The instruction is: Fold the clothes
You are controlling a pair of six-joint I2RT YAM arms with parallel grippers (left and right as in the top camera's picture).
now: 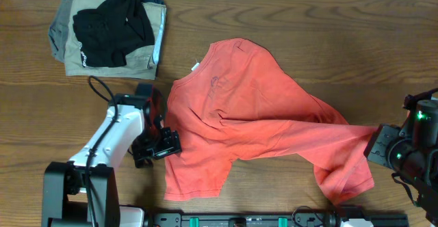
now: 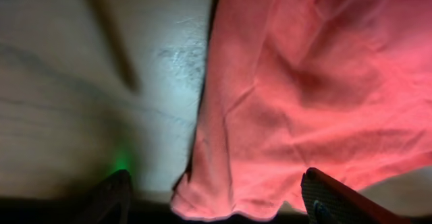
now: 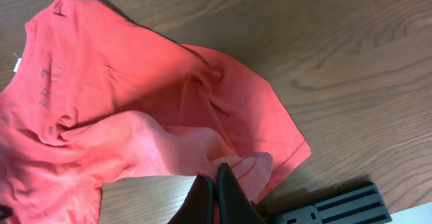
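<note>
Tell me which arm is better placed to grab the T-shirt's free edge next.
Left. The left gripper is open with the T-shirt edge lying between its fingers, so it likely only needs to lower and close. The right gripper is shut on a stretched fold at the opposite side.

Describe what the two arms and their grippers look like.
The left arm has a white link between black joints, with a black cable looping off it. The left gripper is black and blocky. The right arm is all black with small green lights. The right gripper has dark, narrow, tapering fingers.
</note>
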